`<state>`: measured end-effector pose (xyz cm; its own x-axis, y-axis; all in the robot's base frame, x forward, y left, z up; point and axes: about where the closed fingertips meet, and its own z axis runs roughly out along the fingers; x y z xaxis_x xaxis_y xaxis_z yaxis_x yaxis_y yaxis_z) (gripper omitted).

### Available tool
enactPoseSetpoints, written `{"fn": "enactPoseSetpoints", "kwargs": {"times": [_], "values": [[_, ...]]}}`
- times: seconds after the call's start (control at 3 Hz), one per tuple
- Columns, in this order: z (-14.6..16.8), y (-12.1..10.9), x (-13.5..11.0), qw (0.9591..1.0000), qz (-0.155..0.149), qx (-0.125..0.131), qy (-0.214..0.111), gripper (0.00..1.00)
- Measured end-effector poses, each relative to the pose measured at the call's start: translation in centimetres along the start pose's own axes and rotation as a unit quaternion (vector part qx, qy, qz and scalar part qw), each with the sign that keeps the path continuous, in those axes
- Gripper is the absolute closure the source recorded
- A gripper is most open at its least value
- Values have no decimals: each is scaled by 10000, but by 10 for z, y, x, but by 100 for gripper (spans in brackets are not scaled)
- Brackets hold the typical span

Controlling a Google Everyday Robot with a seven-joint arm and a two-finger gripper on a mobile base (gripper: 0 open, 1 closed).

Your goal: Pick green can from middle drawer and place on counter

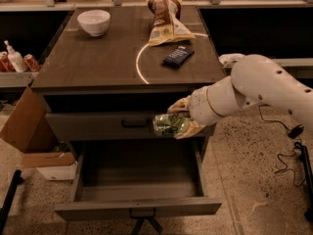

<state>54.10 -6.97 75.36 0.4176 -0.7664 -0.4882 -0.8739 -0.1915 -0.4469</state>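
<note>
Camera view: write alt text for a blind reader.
The gripper holds the green can sideways, above the open middle drawer and below the counter, which bears a white bowl, a snack bag and a dark packet.

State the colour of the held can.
Mottled shiny green, camera view; the gripper holds the can above the open drawer.
</note>
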Motion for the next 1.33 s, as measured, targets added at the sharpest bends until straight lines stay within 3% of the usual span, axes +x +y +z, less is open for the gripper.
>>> {"fn": "enactPoseSetpoints", "kwargs": {"times": [0.67, 1.33], "values": [[-6, -17, -4, 9998, -200, -33, 75, 100], [-76, -63, -19, 9966, -718, 382, 148, 100]]}}
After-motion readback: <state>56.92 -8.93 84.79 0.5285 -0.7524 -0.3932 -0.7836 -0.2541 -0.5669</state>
